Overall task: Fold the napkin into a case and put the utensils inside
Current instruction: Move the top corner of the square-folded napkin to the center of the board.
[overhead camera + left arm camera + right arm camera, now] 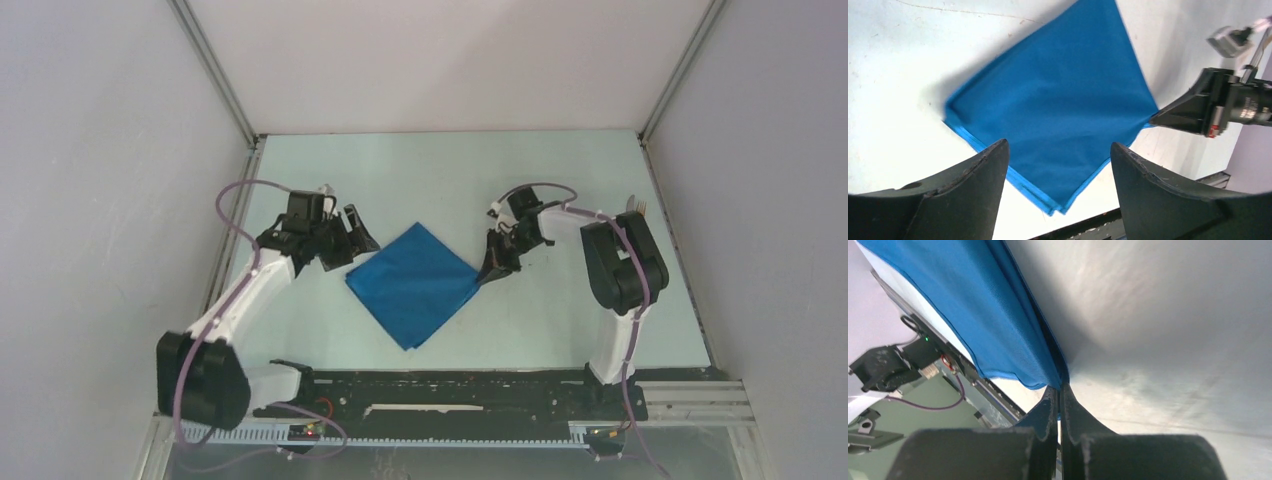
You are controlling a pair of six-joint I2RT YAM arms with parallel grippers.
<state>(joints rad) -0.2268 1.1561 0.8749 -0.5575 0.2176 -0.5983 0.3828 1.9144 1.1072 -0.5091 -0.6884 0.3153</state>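
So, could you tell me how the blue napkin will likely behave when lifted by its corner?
Probably floppy: the napkin bends softly where the right gripper pinches its corner. Likely light, being thin cloth. Its stacked layers, visible along one edge, may slide apart.

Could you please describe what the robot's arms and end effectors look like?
The left arm and right arm have white links, bulky black joints and purple cables looping alongside. The left end effector and right end effector are matte black with two tapered, scuffed fingers.

I list one napkin (413,283): bright blue, plain, no pattern. My left gripper (360,232) and right gripper (484,280) are black. The table (560,190) is pale green-white.
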